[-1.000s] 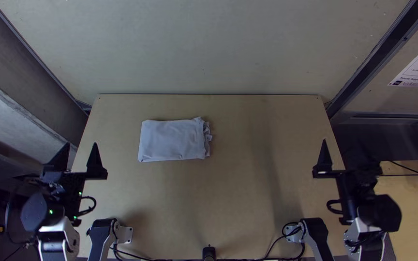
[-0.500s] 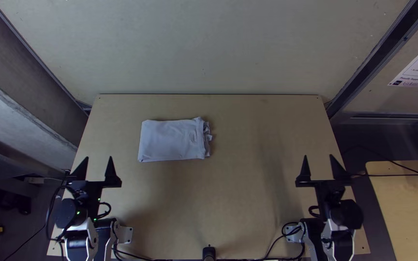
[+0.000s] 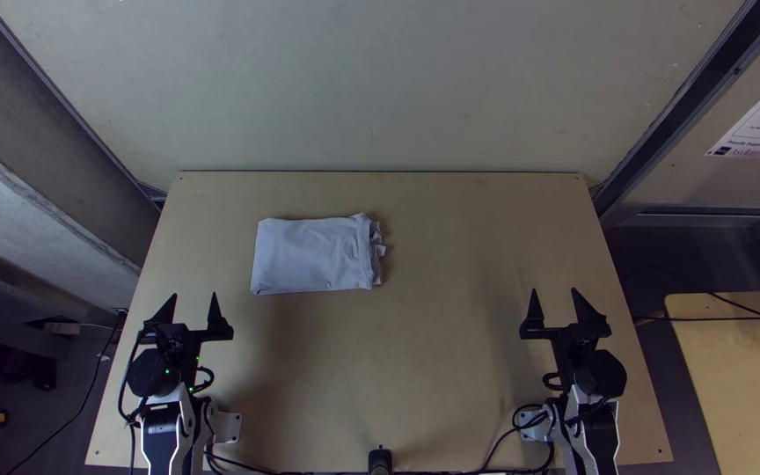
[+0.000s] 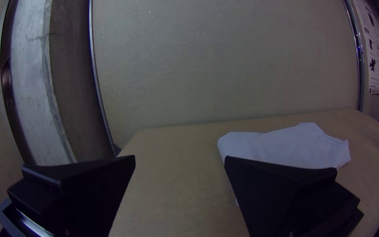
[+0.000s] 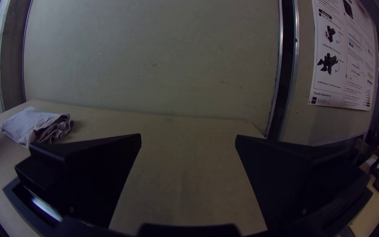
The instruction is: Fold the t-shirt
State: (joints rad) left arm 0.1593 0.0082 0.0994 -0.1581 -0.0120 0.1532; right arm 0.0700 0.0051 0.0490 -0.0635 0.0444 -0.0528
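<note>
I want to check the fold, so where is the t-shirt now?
In the top view, the t-shirt lies folded left of centre on the table's far half, beyond the left hand.

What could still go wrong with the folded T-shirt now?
The T-shirt's ragged edge, where loose layers stick out, might catch on a finger and unfold if a gripper brushes it. And both the left gripper and right gripper are open, so if one comes back to tidy it, it could pinch just the top layer.
</note>
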